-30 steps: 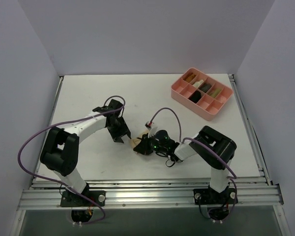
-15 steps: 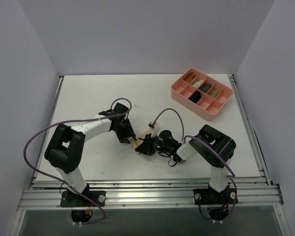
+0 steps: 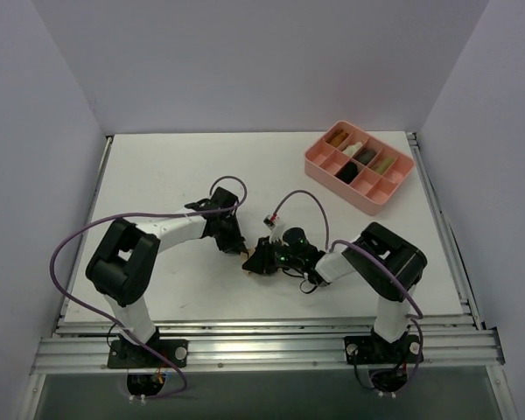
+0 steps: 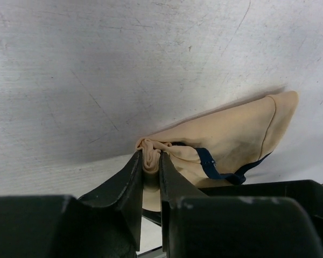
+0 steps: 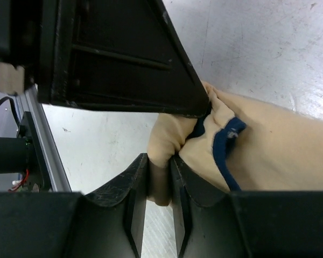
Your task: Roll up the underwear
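Observation:
The tan underwear [image 4: 231, 131] with dark trim lies bunched on the white table, half rolled. In the top view only a sliver of it [image 3: 246, 254] shows between the two grippers. My left gripper [image 4: 151, 161] is shut on a tan fold at the cloth's near edge; in the top view it [image 3: 237, 248] touches the cloth from the left. My right gripper [image 5: 160, 173] is shut on another fold of the underwear [image 5: 269, 153]; in the top view it [image 3: 256, 260] meets the cloth from the right. The left gripper's black body [image 5: 113, 54] fills the top of the right wrist view.
A pink divided tray [image 3: 337, 188] with dark and cream rolled cloths in its compartments stands at the back right. The table's metal rail [image 3: 262, 337] runs along the near edge. White walls close in the left, back and right sides.
My left gripper has moved right across the table to the underwear and now pinches it. My right gripper has stayed on the cloth, shifting slightly right.

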You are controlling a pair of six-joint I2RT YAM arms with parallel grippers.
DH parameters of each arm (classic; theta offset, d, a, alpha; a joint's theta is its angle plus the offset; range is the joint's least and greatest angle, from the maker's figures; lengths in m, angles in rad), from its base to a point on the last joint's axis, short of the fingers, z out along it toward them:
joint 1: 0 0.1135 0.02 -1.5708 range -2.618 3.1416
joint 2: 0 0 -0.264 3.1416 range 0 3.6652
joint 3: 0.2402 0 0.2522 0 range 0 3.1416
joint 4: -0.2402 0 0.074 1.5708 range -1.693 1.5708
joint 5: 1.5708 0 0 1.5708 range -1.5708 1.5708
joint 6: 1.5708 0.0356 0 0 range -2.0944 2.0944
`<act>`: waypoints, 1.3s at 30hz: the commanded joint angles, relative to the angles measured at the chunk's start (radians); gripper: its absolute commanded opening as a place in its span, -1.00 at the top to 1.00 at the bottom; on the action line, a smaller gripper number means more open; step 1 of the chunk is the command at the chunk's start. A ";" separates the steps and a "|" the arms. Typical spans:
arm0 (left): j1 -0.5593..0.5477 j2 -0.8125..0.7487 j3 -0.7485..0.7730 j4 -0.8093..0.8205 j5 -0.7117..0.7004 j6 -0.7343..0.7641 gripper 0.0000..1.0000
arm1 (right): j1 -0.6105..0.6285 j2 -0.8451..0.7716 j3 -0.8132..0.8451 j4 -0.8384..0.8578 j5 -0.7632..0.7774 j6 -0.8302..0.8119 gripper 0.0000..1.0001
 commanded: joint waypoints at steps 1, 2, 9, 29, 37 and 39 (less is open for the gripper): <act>-0.041 0.031 -0.014 0.003 0.033 0.039 0.75 | -0.008 -0.006 0.002 -0.433 0.132 -0.088 0.59; -0.050 0.036 -0.014 -0.026 0.025 0.047 0.77 | -0.008 -0.023 0.008 -0.480 0.141 -0.099 0.50; -0.083 0.033 -0.023 -0.167 -0.071 0.029 0.82 | -0.006 -0.202 0.102 -0.726 0.259 -0.153 0.37; -0.109 0.062 0.023 -0.282 -0.113 -0.024 0.83 | 0.237 -0.439 0.287 -1.050 0.652 -0.341 0.19; -0.109 0.079 0.038 -0.302 -0.096 -0.030 0.84 | 0.433 -0.285 0.387 -1.087 0.853 -0.463 0.15; -0.109 0.083 0.038 -0.303 -0.087 -0.031 0.84 | 0.454 -0.246 0.402 -1.084 0.882 -0.483 0.15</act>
